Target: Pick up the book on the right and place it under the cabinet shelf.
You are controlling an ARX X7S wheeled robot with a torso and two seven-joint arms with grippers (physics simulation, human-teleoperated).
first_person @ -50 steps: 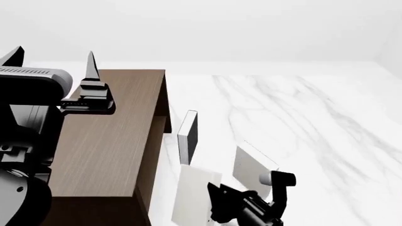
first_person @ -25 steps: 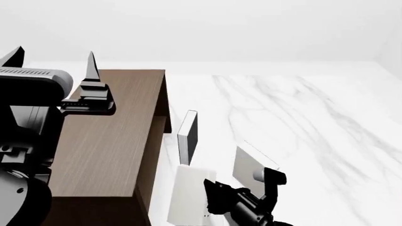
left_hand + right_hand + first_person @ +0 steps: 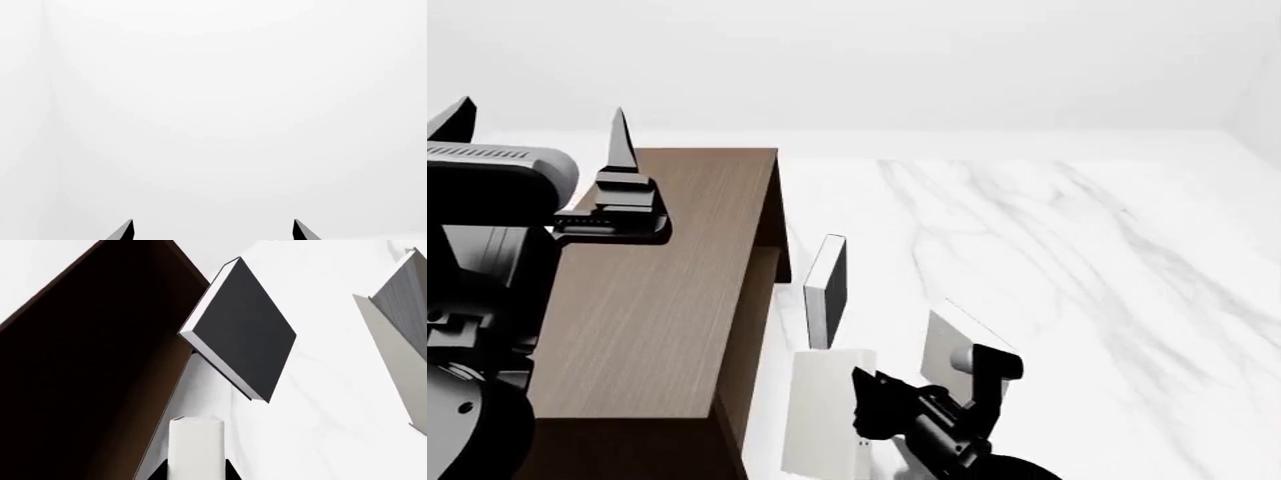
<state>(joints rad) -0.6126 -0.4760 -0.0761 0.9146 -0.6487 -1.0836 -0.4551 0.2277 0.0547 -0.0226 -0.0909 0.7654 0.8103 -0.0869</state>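
Honestly, there's no writing to read anywhere here. The white book [image 3: 823, 410] has a blank cover, the dark-faced book [image 3: 248, 330] shows a plain dark grey face with no title, and the grey book [image 3: 950, 345] has nothing printed that I can make out. The brown cabinet [image 3: 654, 300] is just wood grain, no labels or numbers.

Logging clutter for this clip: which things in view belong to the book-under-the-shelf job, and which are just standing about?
Job:
- white book, gripped by the right gripper
- cabinet, its dark recess showing in the right wrist view

Standing about:
- book with dark grey face, upright beside the cabinet
- grey-beige book, right of the gripper
- left gripper, open above the cabinet top
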